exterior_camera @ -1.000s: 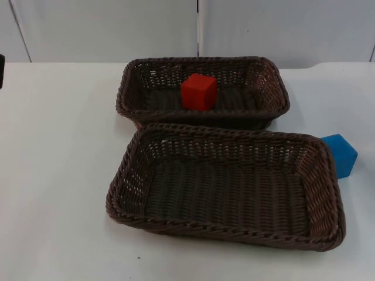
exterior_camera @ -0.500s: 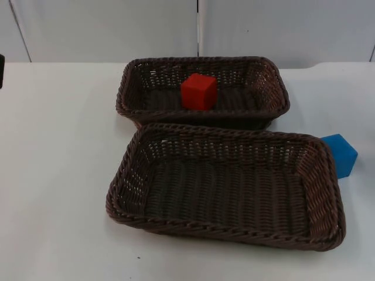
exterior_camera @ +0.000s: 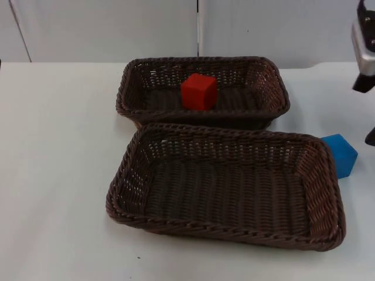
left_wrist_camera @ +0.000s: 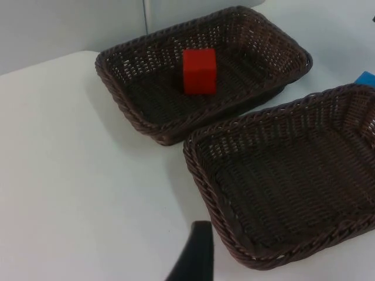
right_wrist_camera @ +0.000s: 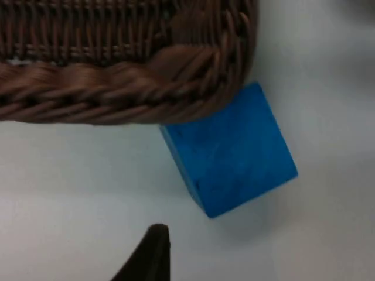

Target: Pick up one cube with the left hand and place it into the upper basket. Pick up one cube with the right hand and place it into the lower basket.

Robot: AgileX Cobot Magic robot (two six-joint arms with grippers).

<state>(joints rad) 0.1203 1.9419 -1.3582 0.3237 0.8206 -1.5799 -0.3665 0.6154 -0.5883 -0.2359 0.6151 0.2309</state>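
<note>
A red cube [exterior_camera: 198, 91] [left_wrist_camera: 199, 71] rests inside the upper brown wicker basket [exterior_camera: 275, 82] [left_wrist_camera: 117, 88]. In front of it stands the lower basket [exterior_camera: 126, 175] [left_wrist_camera: 199, 170], with nothing in it. A blue cube [exterior_camera: 340, 154] [right_wrist_camera: 231, 149] lies on the table against the lower basket's right rim [right_wrist_camera: 117, 88]. My right gripper [exterior_camera: 370, 137] [right_wrist_camera: 149, 254] comes in at the picture's right edge, just above and to the right of the blue cube, not touching it. My left gripper [left_wrist_camera: 193, 263] waits over the table to the left of both baskets.
The white table [exterior_camera: 58, 146] runs back to the grey partition wall [exterior_camera: 117, 29]. The two baskets stand almost touching, one behind the other. Open table lies left of them and in a narrow strip on the right around the blue cube.
The right arm has come into the top view at the right edge, down near the blue cube. Cubes and baskets have not moved.
</note>
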